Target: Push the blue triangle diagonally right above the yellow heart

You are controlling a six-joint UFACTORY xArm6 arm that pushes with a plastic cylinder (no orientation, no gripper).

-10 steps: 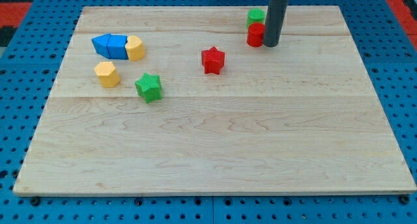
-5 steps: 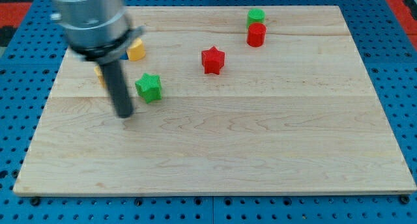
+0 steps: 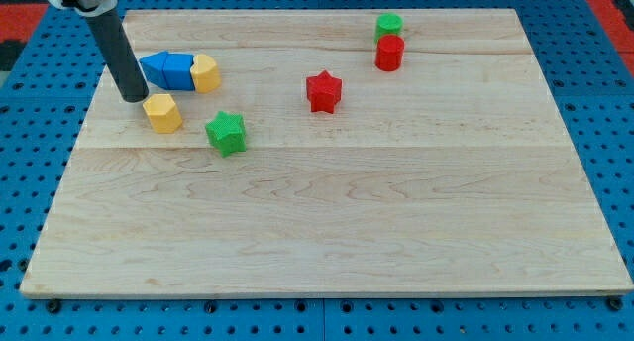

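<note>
Blue triangle (image 3: pixel 157 69) near the board's upper left, touching a second blue block (image 3: pixel 179 72) on its right, shape not clear. Yellow heart (image 3: pixel 205 73) pressed against that second blue block on the view's right, all three in one short row. My tip (image 3: pixel 133 98) just left of and slightly below the blue triangle, close to its lower left corner; contact cannot be told. A plain dark rod (image 3: pixel 119 54), no jaws to spread or press together, pinching nothing, leaning up toward the view's top left. Yellow hexagon (image 3: pixel 162 113) just right of and below the tip, near but apart. Green star (image 3: pixel 226 133) further right and a little lower. Red star (image 3: pixel 323 91) toward the middle top of the wooden board (image 3: pixel 347 222). Red cylinder (image 3: pixel 390 53) at upper right, green cylinder-like block (image 3: pixel 388 25) just above it, near the top edge.
</note>
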